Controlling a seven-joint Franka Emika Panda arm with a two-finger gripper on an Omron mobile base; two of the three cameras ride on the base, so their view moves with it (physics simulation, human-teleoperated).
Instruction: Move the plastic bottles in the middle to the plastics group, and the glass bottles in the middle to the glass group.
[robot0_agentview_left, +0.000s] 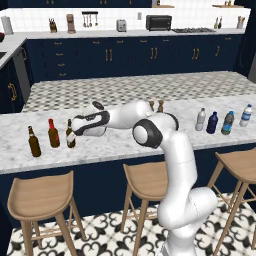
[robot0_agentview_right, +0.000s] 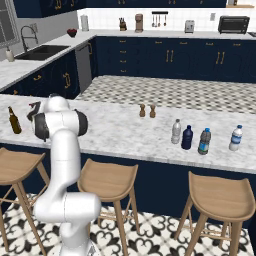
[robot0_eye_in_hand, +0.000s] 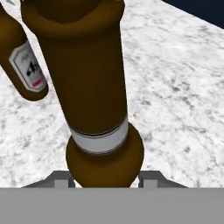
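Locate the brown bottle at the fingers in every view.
Left base view: the brown bottle stands left of centre, rightmost of three bottles.
Right base view: hidden behind the arm at the left.
Hand view: large, in the middle, running to the top edge.
Shared landmark: the marble counter beneath it.

Seven bottles (robot0_agentview_left: 70, 134), two shakers (robot0_agentview_left: 160, 106), three stools (robot0_agentview_left: 42, 196).

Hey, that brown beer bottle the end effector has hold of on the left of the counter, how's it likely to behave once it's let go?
The brown beer bottle looks rigid and glossy, so probably slippery in the end effector. Tall and slim on a narrow base, it may tip if nudged. It stands close to the red-capped bottle, so a tip could knock that over too.
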